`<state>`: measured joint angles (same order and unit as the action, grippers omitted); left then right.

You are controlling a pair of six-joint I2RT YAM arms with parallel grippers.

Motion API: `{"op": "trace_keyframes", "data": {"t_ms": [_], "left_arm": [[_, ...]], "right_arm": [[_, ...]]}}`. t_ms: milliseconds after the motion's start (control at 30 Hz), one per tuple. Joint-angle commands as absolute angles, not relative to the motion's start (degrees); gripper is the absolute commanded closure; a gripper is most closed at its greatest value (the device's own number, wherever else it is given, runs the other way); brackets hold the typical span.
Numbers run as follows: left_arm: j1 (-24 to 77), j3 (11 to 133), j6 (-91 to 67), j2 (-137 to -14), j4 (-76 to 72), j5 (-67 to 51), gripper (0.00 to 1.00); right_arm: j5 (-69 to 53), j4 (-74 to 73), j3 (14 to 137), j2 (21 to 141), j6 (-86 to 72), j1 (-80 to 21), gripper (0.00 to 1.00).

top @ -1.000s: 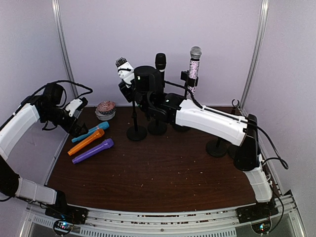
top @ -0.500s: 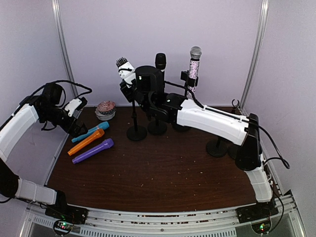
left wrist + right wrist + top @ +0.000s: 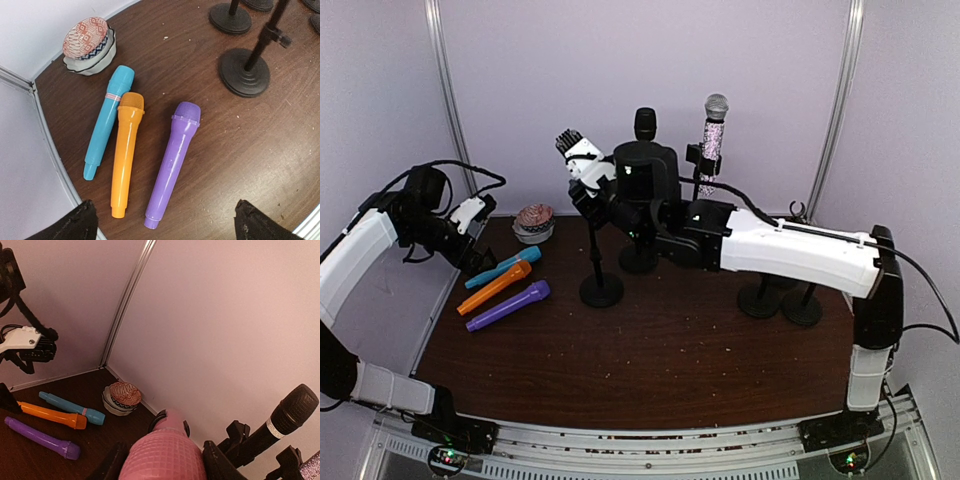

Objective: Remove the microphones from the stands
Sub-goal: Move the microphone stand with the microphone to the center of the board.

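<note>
The microphone [image 3: 584, 160], pink with a pink grille, leans left at the top of its black stand [image 3: 601, 289]. In the right wrist view the microphone [image 3: 167, 452] looks pink and gridded, and a black clip ring [image 3: 161, 416] circles it further down. My right gripper [image 3: 165, 462] is shut on it, one dark finger [image 3: 220, 462] on each side; in the top view the right gripper [image 3: 605, 193] sits just under the head. My left gripper [image 3: 167, 225] hangs open over the purple toy microphone [image 3: 172, 157], holding nothing. The stand's base [image 3: 245, 72] also shows in the left wrist view.
Blue [image 3: 504, 266], orange [image 3: 495, 286] and purple [image 3: 508, 304] toy microphones lie at the left. A patterned bowl [image 3: 533, 222] sits by the back wall. A black microphone [image 3: 645, 125] and a glittery one [image 3: 712, 140] stand behind; two bare stands [image 3: 760, 298] are at the right.
The right jaws have closed tighter on the microphone. The right arm has drawn back to the right, and the microphone with its stand base has shifted toward the front. The left arm is unmoved.
</note>
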<state>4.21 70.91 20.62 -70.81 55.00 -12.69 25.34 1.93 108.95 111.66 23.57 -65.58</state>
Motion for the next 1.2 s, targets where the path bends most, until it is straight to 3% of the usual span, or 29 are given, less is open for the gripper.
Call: {"op": "trace_keyframes", "data": {"t_ms": [0,633,1033,1167], "left_arm": [[3.78,72.90,19.86,-71.19,54.94,-13.70,0.02],[4.79,75.58,18.11,-73.25,52.96,-24.79,0.02],[16.85,79.37,15.21,-77.65,48.98,-26.54,0.04],[22.45,80.15,13.48,-79.86,45.60,-26.24,0.04]], "right_arm": [[25.07,8.05,104.82,103.48,23.84,-67.19,0.87],[37.47,11.84,77.41,85.14,20.14,-73.73,0.92],[35.46,10.05,78.49,84.23,18.91,-74.35,0.88],[35.64,8.41,79.58,85.04,17.84,-74.76,0.80]]}}
